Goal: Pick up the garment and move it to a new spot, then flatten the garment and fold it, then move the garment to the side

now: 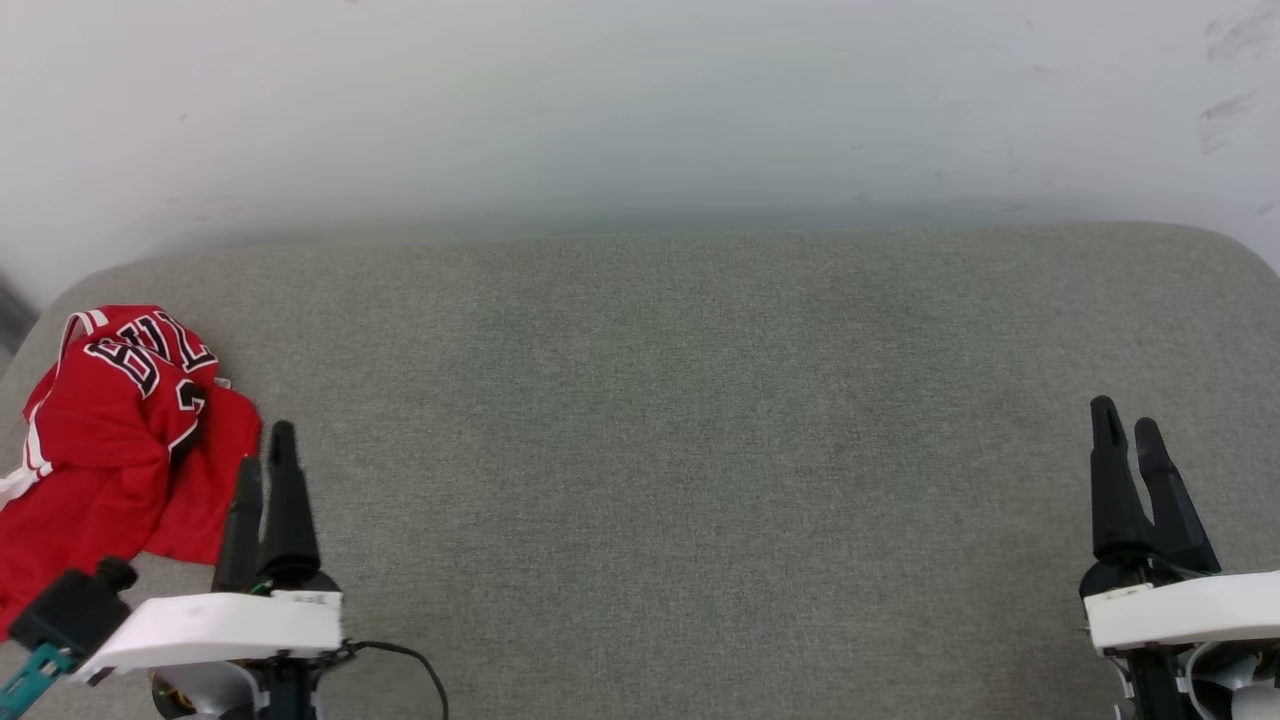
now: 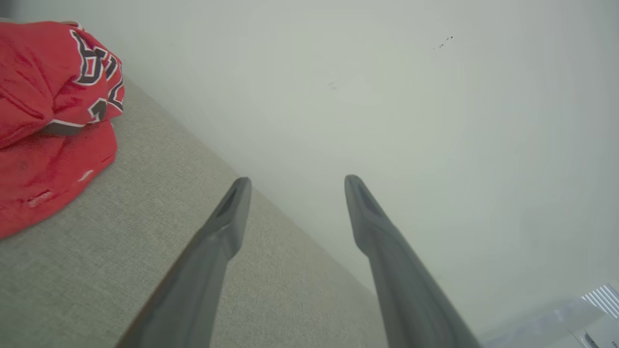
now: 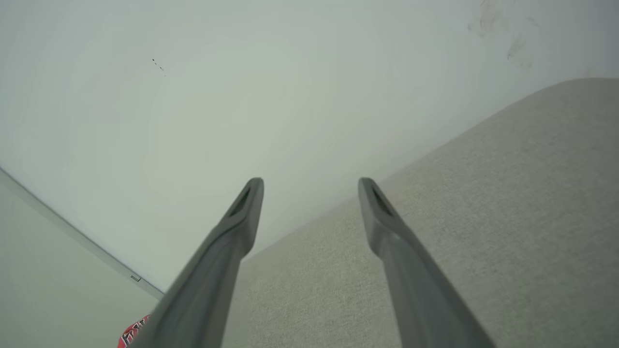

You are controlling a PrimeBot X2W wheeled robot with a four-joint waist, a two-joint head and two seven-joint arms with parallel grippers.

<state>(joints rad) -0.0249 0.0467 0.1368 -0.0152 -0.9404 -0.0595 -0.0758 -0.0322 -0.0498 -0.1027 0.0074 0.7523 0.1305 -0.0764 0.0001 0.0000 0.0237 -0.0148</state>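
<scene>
Two tools are poised over a grey upholstered cushion point(image 1: 650, 400) in the head view, both spread wide with nothing between their fingers: the left tool point(image 1: 266, 450) at lower left, the right tool point(image 1: 1125, 418) at lower right. The garment point(image 1: 110, 440) — a red mesh jersey with black, white-outlined lettering and striped trim — is lying crumpled at the cushion's far left end, just beside the left tool and well apart from the right one. It is looking light, limp and loosely bunched, so it is likely going to sag and unfurl when lifted. A raised fold along its near right edge is offering a surer pinch than a flat patch of slick mesh. A pale wall point(image 1: 640, 100) is running behind the cushion, and a dark cable point(image 1: 405, 652) is trailing from the left forearm — worth keeping out of the cloth.

In the left wrist view, the left tool point(image 2: 297, 180) is pointing across the cushion point(image 2: 121, 232) toward the wall, fingers apart, while the garment point(image 2: 43, 121) is heaping up at the upper left, off the tool's line. Nothing is lying between them.

In the right wrist view, the right tool point(image 3: 310, 181) is gaping likewise above the cushion point(image 3: 483, 217), and a sliver of the garment point(image 3: 129, 337) is peeking in at the bottom edge.
</scene>
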